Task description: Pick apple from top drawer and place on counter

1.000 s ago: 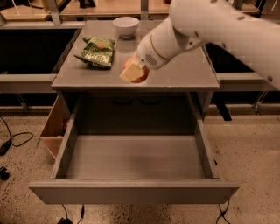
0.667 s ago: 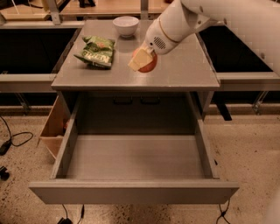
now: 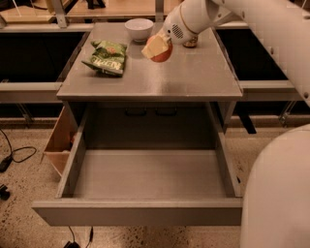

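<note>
Gripper [image 3: 156, 48]: over the back half of the counter [image 3: 184, 77], right of centre; pale yellowish fingers closed on the apple [image 3: 164, 54], one flat pad across its upper left side
Robot body [image 3: 278, 193]: nearest, lower right; smooth white rounded shell
Top drawer [image 3: 138, 213]: pulled out toward the camera; wide shallow grey box; flat matt front panel; smooth grey floor; straight side walls
Wooden box [image 3: 60, 143]: tan, open-topped; just beside the drawer's left wall
Counter: flat grey rectangle, slightly glossy, on the grey cabinet
Chip bag [image 3: 106, 57]: green, crinkled foil; lying flat on the counter's left side, well apart from the apple
Apple: small, round, red-orange, shiny; held low over the counter; clear of the surface
Arm [image 3: 252, 19]: thick, smooth, white; enters upper right, slopes down and left to a rounded wrist with a dotted grille patch
Bowl [image 3: 139, 28]: white, round; at the counter's back edge, just left of the wrist
Tabletops [image 3: 121, 7]: light wood, farthest back
</note>
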Tool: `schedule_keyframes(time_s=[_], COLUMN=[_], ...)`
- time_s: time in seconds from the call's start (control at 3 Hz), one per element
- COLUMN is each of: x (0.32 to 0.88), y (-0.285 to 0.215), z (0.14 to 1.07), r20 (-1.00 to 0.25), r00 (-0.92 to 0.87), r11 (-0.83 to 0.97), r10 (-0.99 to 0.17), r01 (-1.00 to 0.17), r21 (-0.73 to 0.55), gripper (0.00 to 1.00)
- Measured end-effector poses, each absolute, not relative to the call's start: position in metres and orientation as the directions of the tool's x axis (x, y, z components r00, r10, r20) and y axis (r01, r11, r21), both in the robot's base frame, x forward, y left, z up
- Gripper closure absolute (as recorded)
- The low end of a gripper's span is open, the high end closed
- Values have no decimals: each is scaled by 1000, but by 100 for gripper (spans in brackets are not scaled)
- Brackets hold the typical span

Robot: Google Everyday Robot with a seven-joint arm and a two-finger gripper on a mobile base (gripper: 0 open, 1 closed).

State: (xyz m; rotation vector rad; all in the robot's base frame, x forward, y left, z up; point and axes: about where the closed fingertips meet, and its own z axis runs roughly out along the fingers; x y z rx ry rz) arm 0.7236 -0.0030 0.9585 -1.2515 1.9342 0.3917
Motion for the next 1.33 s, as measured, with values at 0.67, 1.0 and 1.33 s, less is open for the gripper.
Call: schedule_keyframes(time_s=[0.67, 1.0, 1.33], x=[759, 764, 764], y=[-13, -22, -22], z=[892, 855, 861], r20=[-808, -806, -806], r00=[-280, -340, -340], r11=[574, 603, 603], r10=[-518, -484, -484], r01=[-814, -797, -797], r21=[-85, -26, -26], gripper=[100, 100, 78])
